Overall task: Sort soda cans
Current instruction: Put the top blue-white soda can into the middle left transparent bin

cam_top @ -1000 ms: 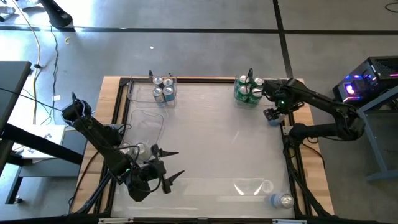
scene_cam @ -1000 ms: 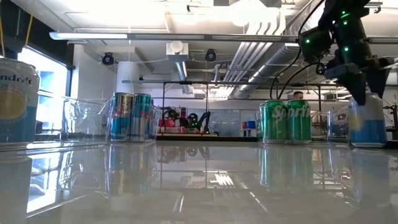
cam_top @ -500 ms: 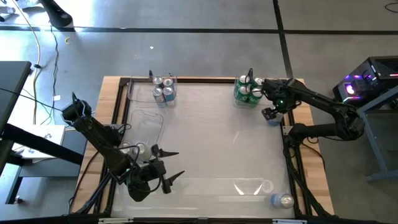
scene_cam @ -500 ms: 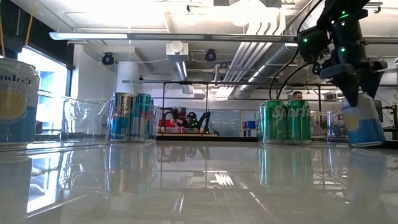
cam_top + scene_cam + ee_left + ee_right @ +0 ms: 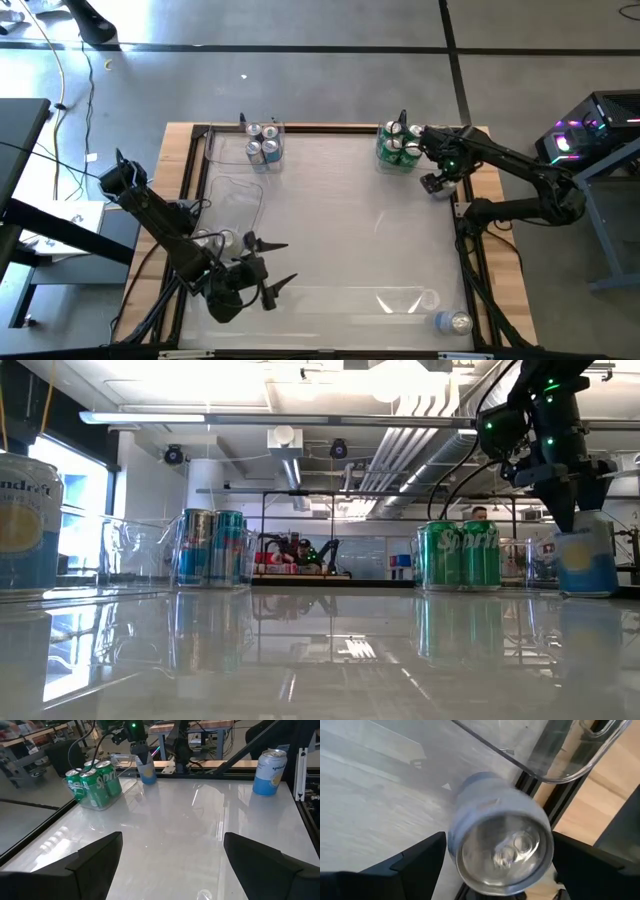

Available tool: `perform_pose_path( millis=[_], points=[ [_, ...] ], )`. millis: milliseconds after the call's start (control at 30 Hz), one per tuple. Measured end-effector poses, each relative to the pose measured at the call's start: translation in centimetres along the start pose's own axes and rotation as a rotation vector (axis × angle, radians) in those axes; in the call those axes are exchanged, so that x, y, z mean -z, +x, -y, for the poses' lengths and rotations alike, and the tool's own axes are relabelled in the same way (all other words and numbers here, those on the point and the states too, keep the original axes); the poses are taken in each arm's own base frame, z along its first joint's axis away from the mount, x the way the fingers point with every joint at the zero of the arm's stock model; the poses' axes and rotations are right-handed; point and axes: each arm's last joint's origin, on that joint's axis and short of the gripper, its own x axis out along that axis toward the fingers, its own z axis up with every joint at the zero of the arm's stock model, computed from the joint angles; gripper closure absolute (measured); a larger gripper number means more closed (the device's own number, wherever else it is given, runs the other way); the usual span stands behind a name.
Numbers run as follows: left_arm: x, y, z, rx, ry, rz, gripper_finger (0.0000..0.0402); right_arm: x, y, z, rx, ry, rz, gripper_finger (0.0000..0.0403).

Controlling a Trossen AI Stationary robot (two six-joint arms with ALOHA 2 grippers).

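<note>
Silver can top (image 5: 501, 851), right-wrist view only

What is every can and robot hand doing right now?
Green cans: upright, bunched in a clear tray.
Blue-silver cans: upright, in another tray.
Light blue can: upright under the right hand.
Corner can: standing alone.
Left hand: open, empty.

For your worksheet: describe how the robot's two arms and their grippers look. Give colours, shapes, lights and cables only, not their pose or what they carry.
Both arms are dark, almost black, built of jointed tubular segments. Each ends in a two-finger gripper: the left gripper has pointed, tapering dark fingers, and the right gripper looks the same colour. Small green lights glow on the right arm near its wrist. Thin dark cables loop beside that arm in the low view.
</note>
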Motion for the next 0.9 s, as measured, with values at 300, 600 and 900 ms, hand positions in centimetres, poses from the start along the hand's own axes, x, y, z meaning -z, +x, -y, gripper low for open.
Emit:
perform_pose_path(
  millis=[300, 600, 900],
  points=[
    [0.0, 0.0, 0.0, 0.0, -0.007, 0.0, 0.0055, -0.11, -0.02, 0.02, 0.015, -0.028, 0.016, 0.0062],
    [0.0, -0.01, 0.01, 0.0, -0.009, 0.0, 0.0055, -0.13, -0.06, 0.01, 0.013, -0.053, 0.018, 0.0107],
    [0.0, -0.01, 0.01, 0.0, -0.011, 0.0, 0.0055, -0.24, -0.07, -0.02, 0.012, -0.069, 0.031, 0.0113]
  ],
)
